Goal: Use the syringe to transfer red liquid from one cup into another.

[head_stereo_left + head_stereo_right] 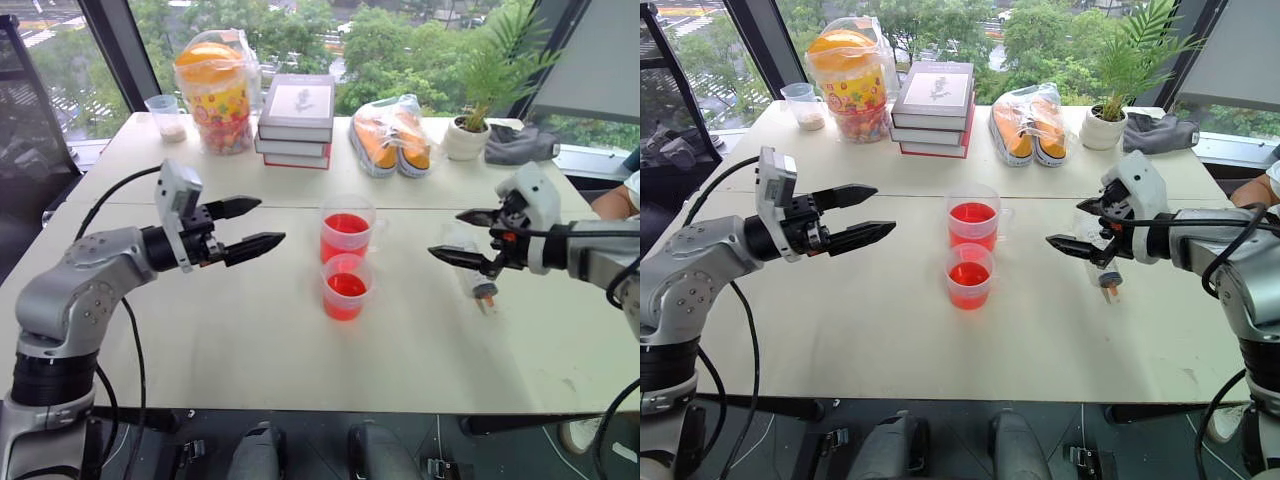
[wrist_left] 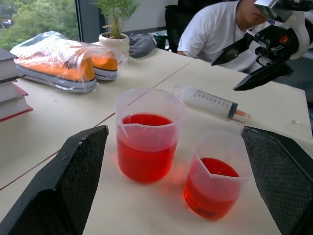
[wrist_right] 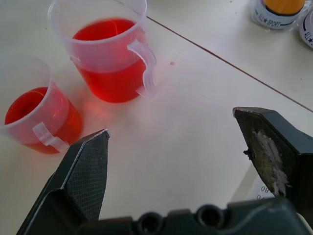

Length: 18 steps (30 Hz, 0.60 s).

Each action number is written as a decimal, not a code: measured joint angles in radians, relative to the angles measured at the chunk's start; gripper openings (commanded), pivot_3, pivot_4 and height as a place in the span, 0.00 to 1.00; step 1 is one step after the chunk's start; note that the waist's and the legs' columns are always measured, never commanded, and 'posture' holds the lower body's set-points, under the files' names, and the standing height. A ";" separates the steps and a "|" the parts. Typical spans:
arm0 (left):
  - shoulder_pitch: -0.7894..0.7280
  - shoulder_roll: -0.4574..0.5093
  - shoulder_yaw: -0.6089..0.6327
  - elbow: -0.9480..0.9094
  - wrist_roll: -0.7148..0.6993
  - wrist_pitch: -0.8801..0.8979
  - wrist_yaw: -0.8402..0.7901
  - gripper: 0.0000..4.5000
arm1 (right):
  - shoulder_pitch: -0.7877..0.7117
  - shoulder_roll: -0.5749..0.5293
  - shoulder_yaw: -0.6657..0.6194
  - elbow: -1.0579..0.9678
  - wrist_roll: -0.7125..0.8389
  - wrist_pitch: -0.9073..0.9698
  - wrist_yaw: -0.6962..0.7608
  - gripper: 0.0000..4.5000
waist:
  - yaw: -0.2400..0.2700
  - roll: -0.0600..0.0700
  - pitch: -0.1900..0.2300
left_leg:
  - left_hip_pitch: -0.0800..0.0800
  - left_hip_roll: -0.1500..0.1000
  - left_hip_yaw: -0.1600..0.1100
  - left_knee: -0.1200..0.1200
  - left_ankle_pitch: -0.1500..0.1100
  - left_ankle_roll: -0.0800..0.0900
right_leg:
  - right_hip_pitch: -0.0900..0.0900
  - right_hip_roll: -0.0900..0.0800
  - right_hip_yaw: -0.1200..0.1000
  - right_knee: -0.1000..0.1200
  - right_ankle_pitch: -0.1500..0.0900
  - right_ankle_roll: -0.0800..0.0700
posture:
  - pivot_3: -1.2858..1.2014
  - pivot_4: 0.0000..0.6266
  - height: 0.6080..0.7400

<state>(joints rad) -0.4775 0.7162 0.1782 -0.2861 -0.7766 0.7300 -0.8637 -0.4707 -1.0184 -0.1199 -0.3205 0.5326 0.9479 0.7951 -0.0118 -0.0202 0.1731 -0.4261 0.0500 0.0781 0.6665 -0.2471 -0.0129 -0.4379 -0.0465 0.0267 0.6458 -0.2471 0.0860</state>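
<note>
Two open grippers, syringe not yet picked up.

The syringe (image 2: 208,102) lies flat toward the table's (image 1: 250,350) right edge, under the empty right gripper (image 1: 462,237); lower squarely over the barrel. The left gripper (image 1: 252,226) hangs empty. Tall cup (image 1: 346,228) and short cup (image 1: 346,287) stand mid-table; books (image 1: 297,120) sit along the far edge.

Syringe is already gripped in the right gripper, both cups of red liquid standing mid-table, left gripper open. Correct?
Not quite: the syringe is not gripped. It lies flat on the table, under the right gripper, whose jaws are open and empty, as the left wrist view shows. The taller cup and the shorter cup do stand mid-table, and the left gripper is open.
</note>
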 measured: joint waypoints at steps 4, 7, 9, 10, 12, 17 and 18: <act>-0.004 -0.002 -0.003 0.009 0.003 -0.002 -0.006 1.00 | 0.001 0.000 -0.013 -0.004 0.000 0.001 -0.017 0.99 | -0.004 0.000 0.000 | 0.001 0.000 0.000 0.000 0.000 0.000 | 0.000 0.000 0.000 0.001 0.000 0.000 | 0.52 0.24 1.00; -0.009 -0.014 -0.007 0.009 0.002 -0.004 -0.007 1.00 | 0.012 0.002 -0.013 -0.024 0.002 0.004 -0.022 0.99 | -0.003 0.000 0.000 | 0.000 0.000 0.000 0.000 0.000 0.000 | 0.000 0.001 0.000 0.001 0.000 0.000 | 0.52 0.24 1.00; -0.009 -0.014 -0.007 0.009 0.003 -0.004 -0.009 1.00 | 0.014 0.012 -0.014 -0.031 0.003 0.007 -0.031 0.99 | -0.003 0.000 0.000 | 0.000 0.000 0.000 0.000 0.000 0.000 | 0.000 0.001 0.000 0.001 0.000 0.001 | 0.52 0.24 1.00; -0.009 -0.014 -0.007 0.009 0.003 -0.004 -0.009 1.00 | 0.019 0.016 -0.014 -0.032 0.004 0.009 -0.035 0.99 | -0.002 0.000 0.000 | 0.000 0.000 0.000 0.000 0.000 0.000 | 0.000 0.000 0.000 0.001 0.000 0.001 | 0.52 0.24 1.00; -0.009 -0.015 -0.007 0.009 0.003 -0.004 -0.009 1.00 | 0.034 0.017 -0.018 -0.043 0.009 0.018 -0.041 0.99 | -0.001 0.000 0.000 | 0.000 0.000 0.000 0.000 0.000 0.000 | 0.000 0.000 0.000 0.001 0.000 0.000 | 0.52 0.24 1.00; -0.009 -0.020 -0.010 0.009 0.006 -0.004 -0.009 1.00 | 0.043 0.017 -0.028 -0.052 0.014 0.022 -0.046 0.99 | -0.001 0.000 0.000 | 0.000 0.000 0.000 0.000 0.000 0.000 | 0.000 0.000 0.000 0.000 0.000 0.000 | 0.52 0.24 1.00; -0.009 -0.020 -0.011 0.009 0.008 -0.005 -0.009 1.00 | 0.043 0.017 -0.030 -0.052 0.013 0.022 -0.050 0.99 | -0.002 0.000 0.000 | 0.000 0.000 0.000 0.000 0.000 0.000 | 0.000 0.000 0.000 0.000 0.000 0.000 | 0.52 0.24 1.00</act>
<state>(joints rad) -0.4869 0.6962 0.1673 -0.2774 -0.7686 0.7255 -0.8732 -0.4277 -1.0016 -0.1497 -0.3729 0.5457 0.9700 0.7449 -0.0134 -0.0202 0.1731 -0.4257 0.0502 0.0779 0.6665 -0.2471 -0.0129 -0.4380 -0.0462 0.0268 0.6462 -0.2470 0.0862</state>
